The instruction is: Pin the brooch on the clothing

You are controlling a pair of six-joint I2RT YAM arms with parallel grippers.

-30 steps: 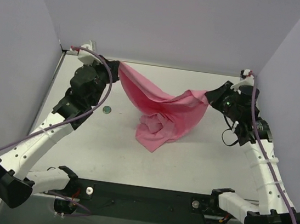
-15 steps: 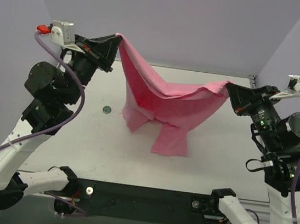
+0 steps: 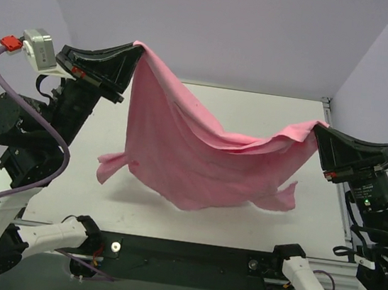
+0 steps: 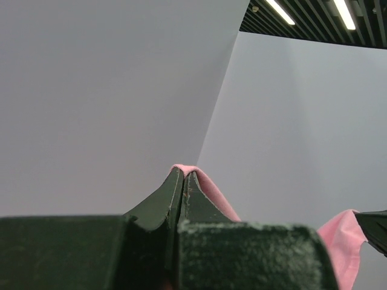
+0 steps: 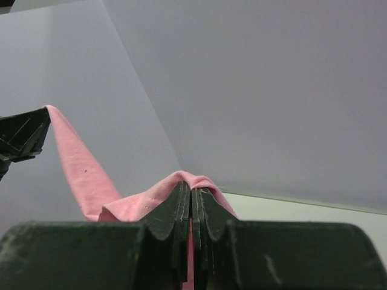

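The pink T-shirt (image 3: 186,151) hangs in the air, spread wide and pinched at two points of its upper edge. Its 10 o'clock corner is clamped in the left gripper (image 3: 140,46), the higher of the two, and its 3 o'clock corner in the right gripper (image 3: 322,126). Between them the top edge sags in soft folds. The body drapes toward 6 o'clock, with loose flaps trailing at 8 and 4 o'clock.

Left fingers (image 3: 123,60) and right fingers (image 3: 333,145) pinched tight; high, well apart
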